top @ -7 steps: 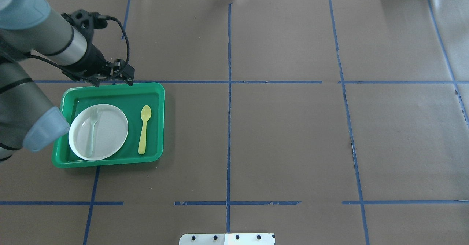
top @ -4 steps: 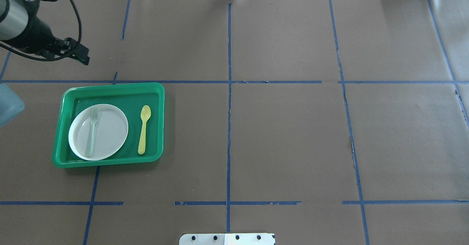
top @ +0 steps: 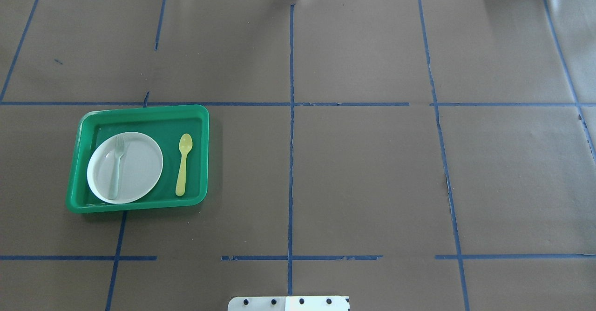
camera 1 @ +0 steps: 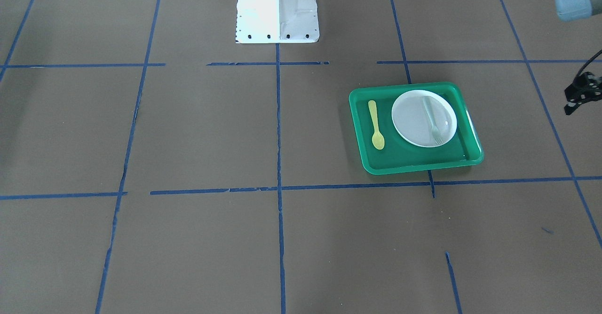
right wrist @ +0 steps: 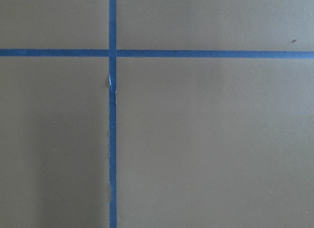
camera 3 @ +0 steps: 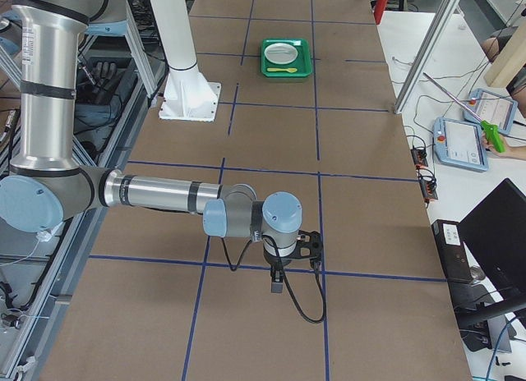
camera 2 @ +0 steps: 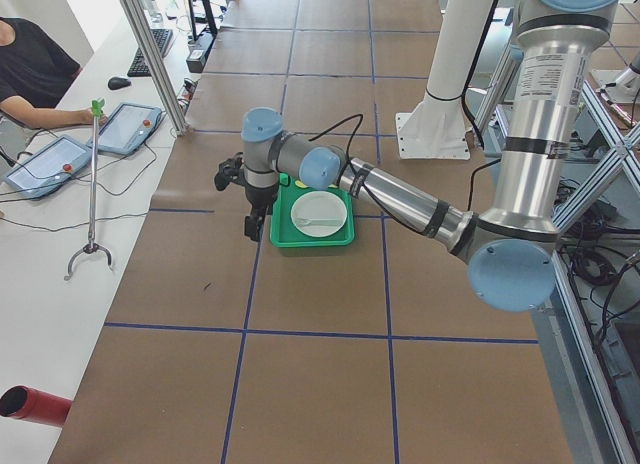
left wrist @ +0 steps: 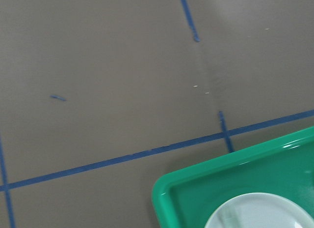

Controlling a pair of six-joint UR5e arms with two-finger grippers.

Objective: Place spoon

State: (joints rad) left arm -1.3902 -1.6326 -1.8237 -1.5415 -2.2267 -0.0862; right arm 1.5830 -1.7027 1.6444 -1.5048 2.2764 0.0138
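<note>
One yellow spoon (top: 183, 164) lies in the green tray (top: 139, 113), right of the white plate (top: 135, 162). My left gripper (camera 2: 254, 227) hangs beside the tray, my right gripper (camera 3: 278, 283) far off; open or closed, I cannot tell.

Silver arms (camera 2: 545, 114), blue joint caps (camera 2: 510, 274)

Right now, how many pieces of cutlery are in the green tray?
2: the spoon lies on the tray floor beside the plate; the fork lies on the plate.
</note>
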